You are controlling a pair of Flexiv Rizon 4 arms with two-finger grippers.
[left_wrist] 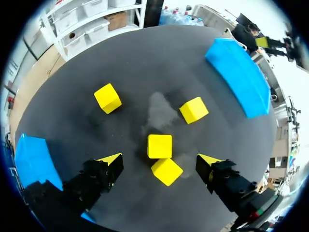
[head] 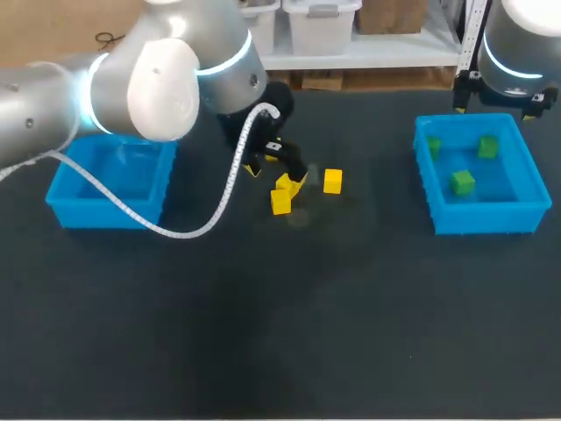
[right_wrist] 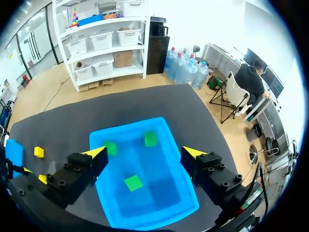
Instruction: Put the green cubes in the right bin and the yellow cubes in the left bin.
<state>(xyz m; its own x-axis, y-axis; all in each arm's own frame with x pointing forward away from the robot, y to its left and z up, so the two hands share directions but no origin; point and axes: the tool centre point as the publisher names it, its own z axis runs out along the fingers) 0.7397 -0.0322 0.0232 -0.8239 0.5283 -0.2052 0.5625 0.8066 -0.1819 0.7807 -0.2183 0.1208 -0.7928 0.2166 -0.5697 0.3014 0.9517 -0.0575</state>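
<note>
Four yellow cubes lie on the dark table. In the left wrist view two touching ones (left_wrist: 159, 146) (left_wrist: 166, 171) sit between the fingers of my open left gripper (left_wrist: 161, 162), and two more (left_wrist: 193, 109) (left_wrist: 107, 98) lie ahead of it. From the head view my left gripper (head: 279, 175) hovers over the cluster (head: 280, 203), with one cube (head: 332, 181) to its right. The right bin (head: 438, 189) holds three green cubes (head: 487, 146) (head: 463, 182) (head: 433, 145). My open right gripper (right_wrist: 145, 153) hangs above that bin (right_wrist: 159, 203), holding nothing.
The left blue bin (head: 110, 206) stands at the table's left, partly covered by my left arm, with no cubes showing inside. A white cable (head: 230, 184) loops from the left arm over the table. Bare dark table fills the front half.
</note>
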